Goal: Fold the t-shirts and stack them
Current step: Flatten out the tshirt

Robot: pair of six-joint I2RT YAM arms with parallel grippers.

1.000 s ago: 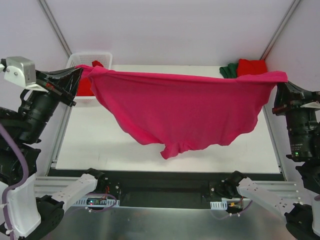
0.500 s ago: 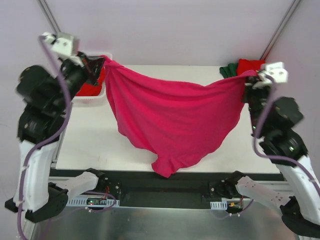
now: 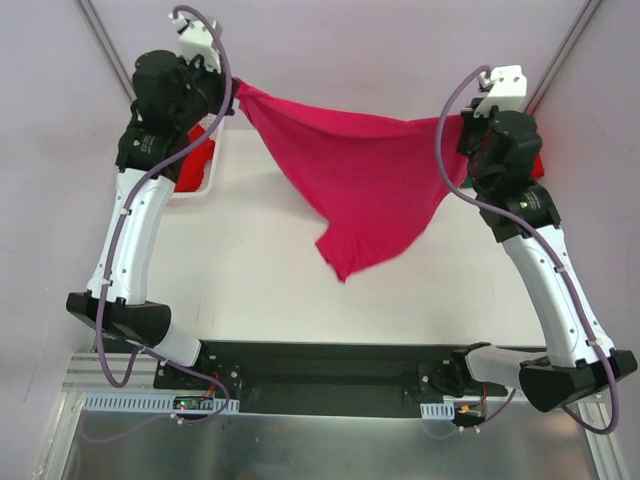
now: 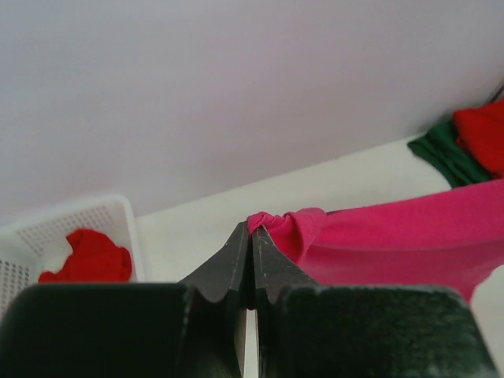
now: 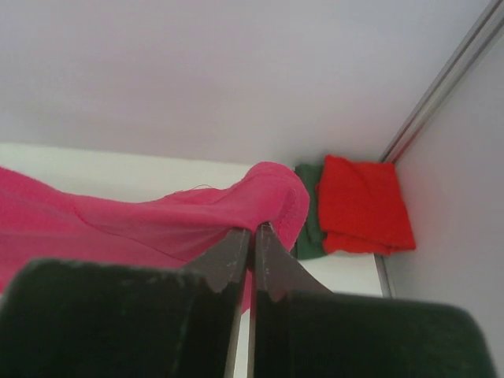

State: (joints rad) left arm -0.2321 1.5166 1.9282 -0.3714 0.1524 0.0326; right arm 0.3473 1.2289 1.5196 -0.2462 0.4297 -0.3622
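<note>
Both arms are reared way up and stretched out toward 12 o'clock, elbows high, wrists tipped over the far half of the surface (image 3: 250, 270). The left arm (image 3: 135, 230) climbs from its base at 7 o'clock and leans in over the basket corner. The right arm (image 3: 545, 270) does the mirror thing from 5 o'clock.

The left pincer (image 4: 252, 230) is pinched down to nearly nothing on a bunched corner of the pink shirt (image 3: 360, 180). The right pincer (image 5: 253, 228) is pinched just as narrow on the opposite corner, with the cloth draped over its tips. So the pink shirt is strung up in the air between the two, top edge sagging a bit and the rest drooping to a point around the middle of the surface. Can't tell whether that low tip touches down.

Count: two arms, two pincers, one basket (image 4: 79, 216), four shirts.
- one pink, held up
- one loose red shirt (image 4: 90, 256), crumpled inside the basket at 10 o'clock
- one folded red shirt (image 5: 362, 206), in the 2 o'clock corner
- one green shirt (image 5: 309, 213), touching that folded red one and sticking out on its 9 o'clock side
</note>
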